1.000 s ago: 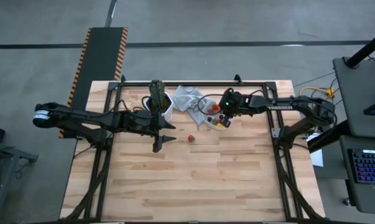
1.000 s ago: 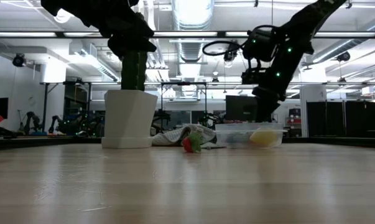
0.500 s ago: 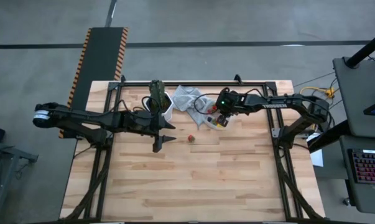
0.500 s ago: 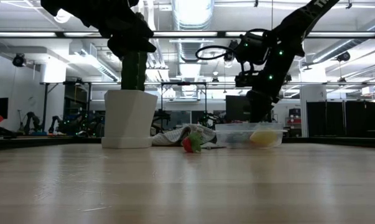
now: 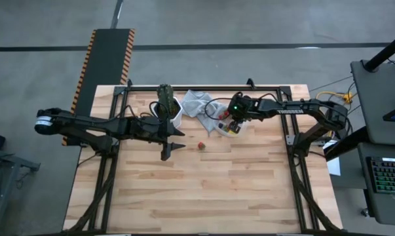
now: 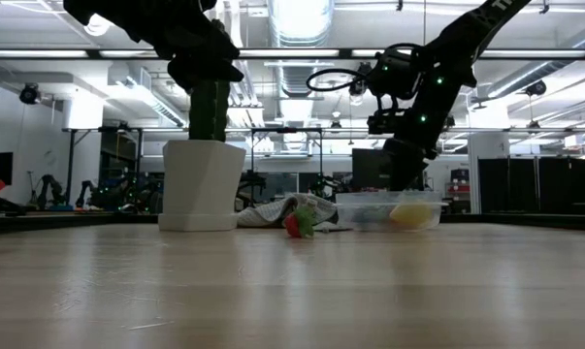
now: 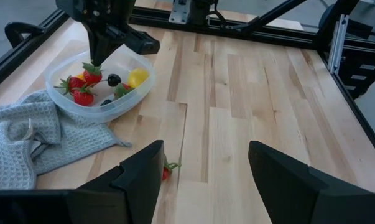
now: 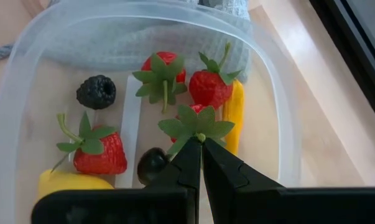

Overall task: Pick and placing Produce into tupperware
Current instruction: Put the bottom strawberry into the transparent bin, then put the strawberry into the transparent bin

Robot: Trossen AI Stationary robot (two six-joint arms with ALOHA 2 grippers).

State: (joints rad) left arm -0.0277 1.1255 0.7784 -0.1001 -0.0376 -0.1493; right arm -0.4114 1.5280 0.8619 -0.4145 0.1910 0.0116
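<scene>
The round see-through tupperware (image 5: 218,128) stands on the wooden table and holds several red strawberries, a blackberry (image 8: 96,91) and yellow pieces. My right gripper (image 8: 201,142) is over it, shut on one strawberry (image 7: 92,74). Another strawberry (image 5: 201,145) lies on the bare table, just past my left gripper's fingertips in the left wrist view (image 7: 166,171). My left gripper (image 5: 176,145) hovers open to the left of that strawberry, with nothing between its fingers. My right gripper pinches the strawberry's green leafy top (image 8: 196,127) between its two fingertips. The fingers come from above, slanting down. The berry hangs below them, red end down, inside the tupperware's rim (image 7: 128,102). I cannot tell whether it touches the produce beneath.
A tall green cactus in a white pot (image 5: 166,105) stands at the far side beside my left arm. A light grey cloth (image 5: 196,103) lies between the pot and the tupperware, partly under it. Bare wood stretches toward the near edge.
My right gripper, shut on the strawberry, has shifted a little toward the table's left and stays over the tupperware.
</scene>
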